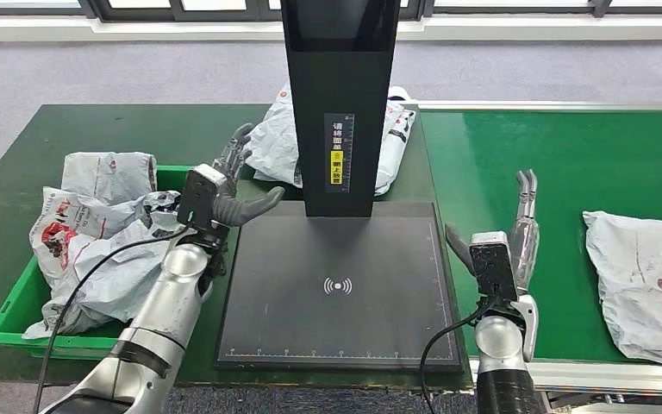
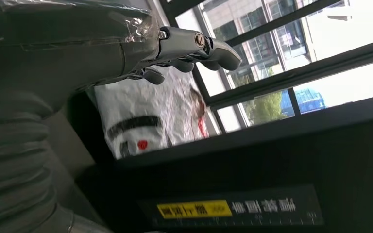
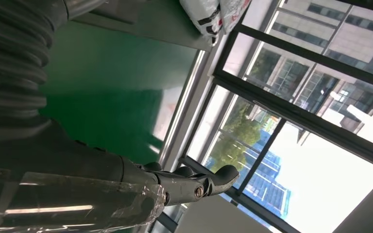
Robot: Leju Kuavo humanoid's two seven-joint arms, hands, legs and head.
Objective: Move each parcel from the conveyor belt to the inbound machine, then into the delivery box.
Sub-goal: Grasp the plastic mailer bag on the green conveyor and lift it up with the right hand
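Right hand [image 1: 524,226] hovers empty over the belt [image 1: 517,155], fingers straight; left hand [image 1: 240,181] spreads toward the windows.

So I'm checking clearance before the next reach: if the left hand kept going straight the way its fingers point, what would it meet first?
Most likely the windows beyond the crumpled white parcel lying behind the black scanner column. The left hand is open, fingers aimed up above the parcel, though depth is hard to judge.
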